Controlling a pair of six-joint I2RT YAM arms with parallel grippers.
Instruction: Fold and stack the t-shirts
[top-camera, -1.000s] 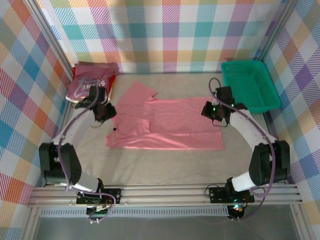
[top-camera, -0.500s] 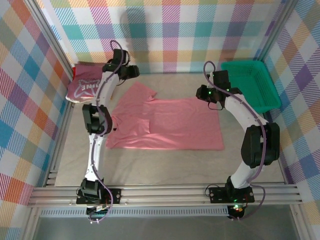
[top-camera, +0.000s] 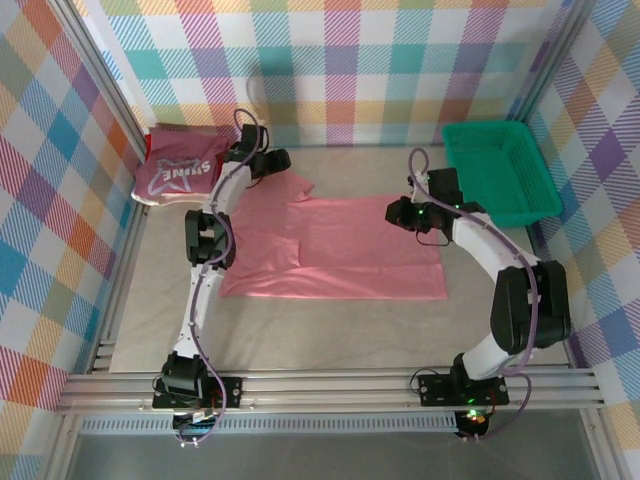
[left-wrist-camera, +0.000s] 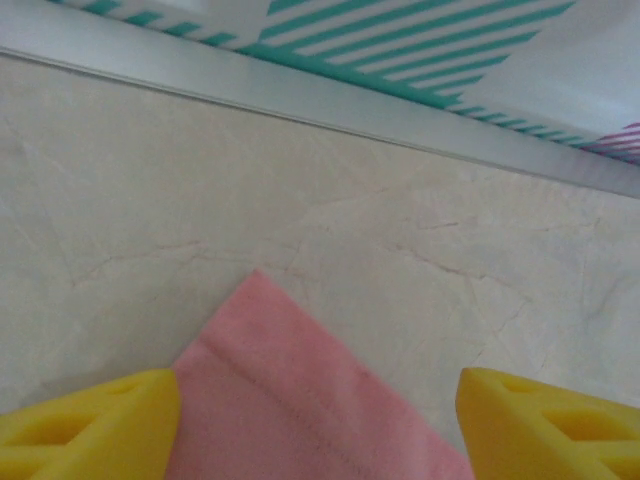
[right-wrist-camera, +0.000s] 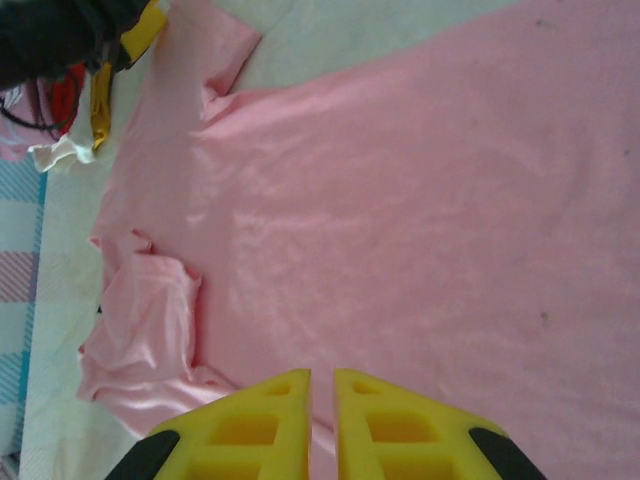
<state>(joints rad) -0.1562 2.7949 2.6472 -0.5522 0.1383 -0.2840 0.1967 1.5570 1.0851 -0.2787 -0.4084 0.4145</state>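
Across the middle of the surface (top-camera: 320, 330) the salmon shirt (top-camera: 340, 250) lay spread flat, collar end to the left and hem to the right. From overhead I saw the left tool (top-camera: 287, 163) reaching out above the far sleeve (top-camera: 288, 186), close to the back wall. On its wrist camera that tool (left-wrist-camera: 320, 405) was released. Its yellow fingers (left-wrist-camera: 95, 425) stood wide apart at the two lower corners of the view. The pointed tip of the sleeve (left-wrist-camera: 285, 380) lay between them on the pale surface (left-wrist-camera: 300, 200) (whether one finger brushed the cloth edge I couldn't tell).

The right tool (top-camera: 397, 212) hung over the far edge of the shirt, towards the hem. Its own camera showed the tool (right-wrist-camera: 321, 378) clenched almost fully, with just a thin slit between the fingers (right-wrist-camera: 270, 405) and pink cloth (right-wrist-camera: 420, 200) spread out below. It held none of that cloth. The same view showed the near sleeve (right-wrist-camera: 150, 300) bunched up and folded in onto the body.

At the far left corner the lettered shirt (top-camera: 178, 175), dark pink with white print, sat on top of a small pile, just beside the left arm. The green basket (top-camera: 505, 170) stood in the far right corner, apart from the salmon shirt.
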